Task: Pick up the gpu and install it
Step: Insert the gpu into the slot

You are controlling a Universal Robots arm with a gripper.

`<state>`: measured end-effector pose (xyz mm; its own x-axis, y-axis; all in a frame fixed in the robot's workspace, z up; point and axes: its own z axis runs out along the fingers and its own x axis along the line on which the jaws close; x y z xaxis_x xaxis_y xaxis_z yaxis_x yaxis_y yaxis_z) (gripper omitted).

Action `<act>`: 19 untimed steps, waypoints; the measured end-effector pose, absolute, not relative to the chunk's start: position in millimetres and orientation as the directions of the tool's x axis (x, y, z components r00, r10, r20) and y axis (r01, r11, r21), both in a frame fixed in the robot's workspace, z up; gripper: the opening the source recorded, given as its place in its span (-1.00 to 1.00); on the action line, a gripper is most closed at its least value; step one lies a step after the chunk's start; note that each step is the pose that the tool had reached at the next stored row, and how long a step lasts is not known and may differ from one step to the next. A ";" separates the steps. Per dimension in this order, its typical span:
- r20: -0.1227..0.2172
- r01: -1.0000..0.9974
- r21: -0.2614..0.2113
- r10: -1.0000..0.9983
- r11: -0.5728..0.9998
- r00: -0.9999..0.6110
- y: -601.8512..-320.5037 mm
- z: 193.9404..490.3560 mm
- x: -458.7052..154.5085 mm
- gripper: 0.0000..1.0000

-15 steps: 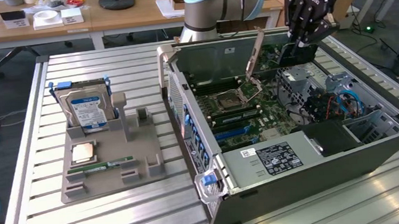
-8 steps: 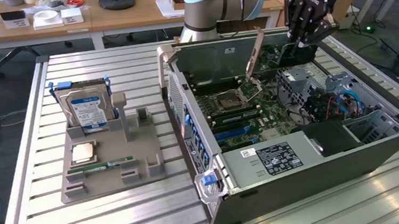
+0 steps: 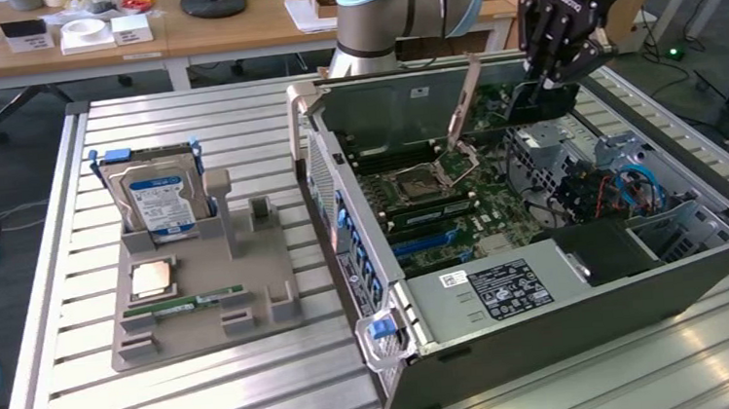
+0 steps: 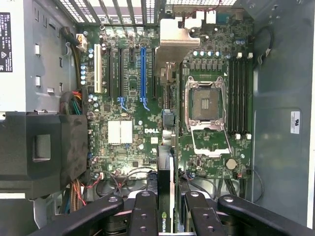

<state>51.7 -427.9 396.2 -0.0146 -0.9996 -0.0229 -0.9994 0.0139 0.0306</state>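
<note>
Wrist view: my claw [image 4: 170, 214] is clenched on the gpu [image 4: 165, 182], holding it on edge above the motherboard [image 4: 113, 162] inside the case [image 3: 609, 332]. Its long axis runs parallel to the blue slot [image 4: 143, 73] just beside it, with the bracket [image 4: 178, 42] toward the case's rear edge.

Dark gpu [image 4: 165, 169], black gripper [image 4: 167, 216], green motherboard [image 4: 113, 157], blue slot [image 4: 143, 73]

1 gpu [image 3: 529, 106], 1 hard drive [image 3: 162, 203], 1 case [image 3: 584, 343]
</note>
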 end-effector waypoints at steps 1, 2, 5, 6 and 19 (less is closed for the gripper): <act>-0.023 -0.999 0.030 -1.000 0.014 -0.015 -427.9 395.7 51.5 -0.47; -0.023 -0.999 0.030 -1.000 0.014 -0.015 -427.9 395.1 51.4 -0.47; -0.023 -0.999 0.030 -1.000 0.014 -0.014 -427.9 394.2 51.0 -0.47; -0.023 -0.999 0.030 -1.000 0.014 -0.014 -427.9 394.2 51.1 -0.47; -0.023 -1.000 0.028 -1.000 0.014 -0.014 -428.0 393.5 46.4 -0.47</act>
<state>46.4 -428.0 393.5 -0.0145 -0.9996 -0.0231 -0.9995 0.0138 0.0284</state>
